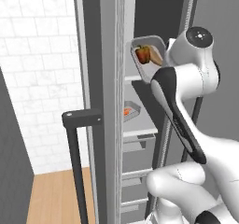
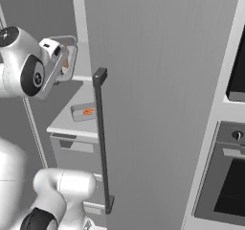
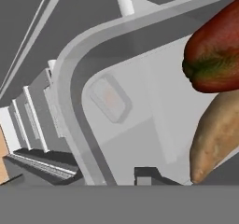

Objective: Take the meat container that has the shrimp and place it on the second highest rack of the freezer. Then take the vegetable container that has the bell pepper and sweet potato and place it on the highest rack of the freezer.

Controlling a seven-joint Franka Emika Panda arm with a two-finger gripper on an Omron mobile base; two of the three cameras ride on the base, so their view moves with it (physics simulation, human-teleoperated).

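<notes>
The vegetable container [image 1: 148, 55] hangs tilted in the air in front of the open freezer [image 1: 140, 13], near the highest rack [image 1: 133, 78]. In it lie the red bell pepper [image 1: 143, 54] and the tan sweet potato [image 1: 157, 58], seen close in the hand view as bell pepper [image 3: 214, 55] and sweet potato [image 3: 217, 139]. My gripper [image 2: 63, 63] is shut on the container's rim, and one dark fingertip [image 3: 147, 175] shows at the tray's edge. The meat container [image 1: 131, 111] with the shrimp [image 1: 127, 112] rests on the second highest rack [image 1: 142, 125], also seen as meat container [image 2: 83, 111].
The freezer door [image 1: 100, 101] stands open at the left with its long dark handle [image 1: 77, 162]. Grey drawers [image 1: 137, 157] sit under the racks. A second door panel [image 2: 158, 104] with a bar handle [image 2: 103, 138] and the black-windowed oven [image 2: 229, 176] stand to the right.
</notes>
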